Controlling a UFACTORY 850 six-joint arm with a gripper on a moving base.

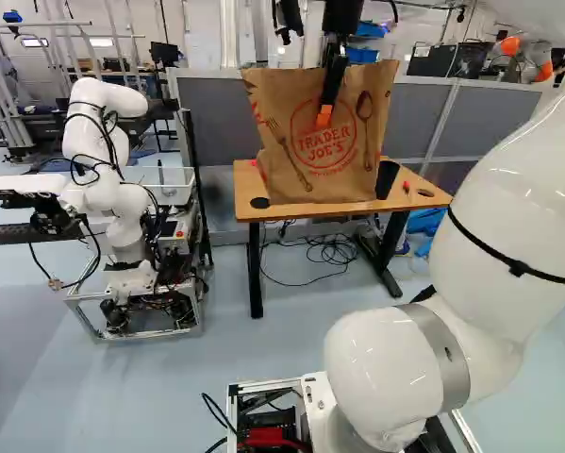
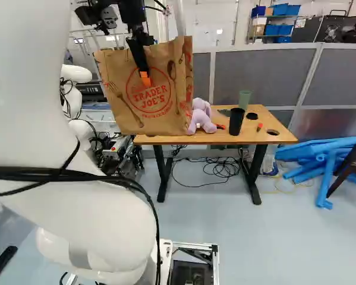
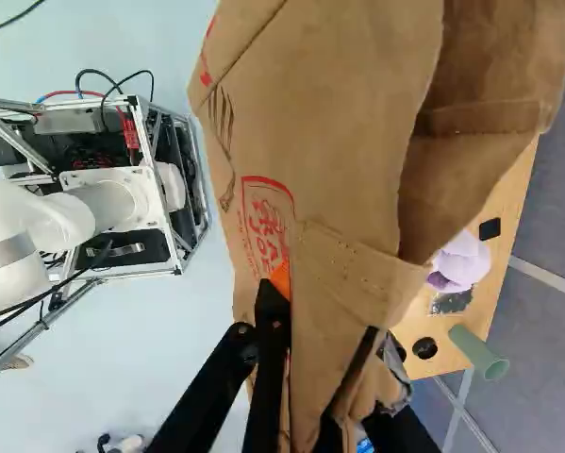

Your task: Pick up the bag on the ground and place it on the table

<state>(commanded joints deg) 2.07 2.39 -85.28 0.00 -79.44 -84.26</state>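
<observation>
one bag [image 1: 310, 175] hangs at the left base view's upper middle, pinched by the gripper [image 1: 326, 109], fingers slightly apart across its paper. carrying seems underway; next, ease forward over the table [image 1: 419, 200], then lower.

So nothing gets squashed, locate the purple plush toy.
In the right base view, the purple plush toy sits on the table, between the paper bag and the black cup.

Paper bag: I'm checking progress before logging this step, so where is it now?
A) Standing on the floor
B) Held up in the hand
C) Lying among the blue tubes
B: the hand has hold of the upper part of the paper bag, an orange pad against its printed front, well above the floor.
</observation>
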